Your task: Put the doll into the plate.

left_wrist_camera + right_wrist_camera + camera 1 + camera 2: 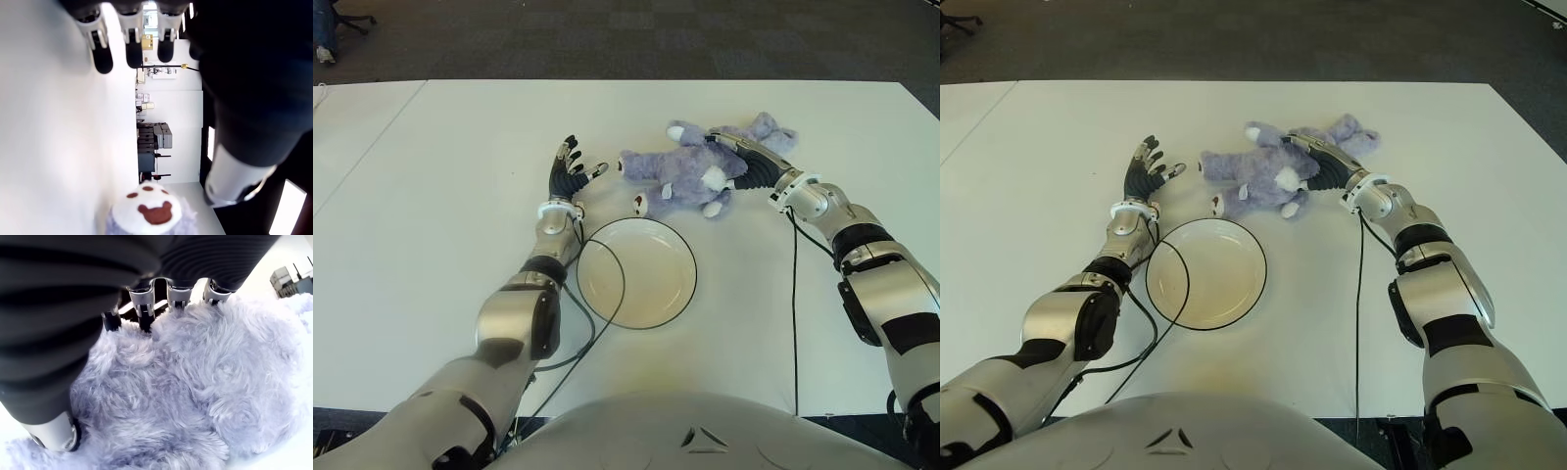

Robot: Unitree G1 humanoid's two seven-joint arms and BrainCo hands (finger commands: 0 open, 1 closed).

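doll [690, 171] behind plate [637, 271] on table [431, 215]; left hand [570, 171] left — right hand [744, 157] on doll

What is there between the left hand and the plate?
Only bare white table and the hand's cable, as the left eye view shows. The left hand shows open beyond the plate, holding nothing.
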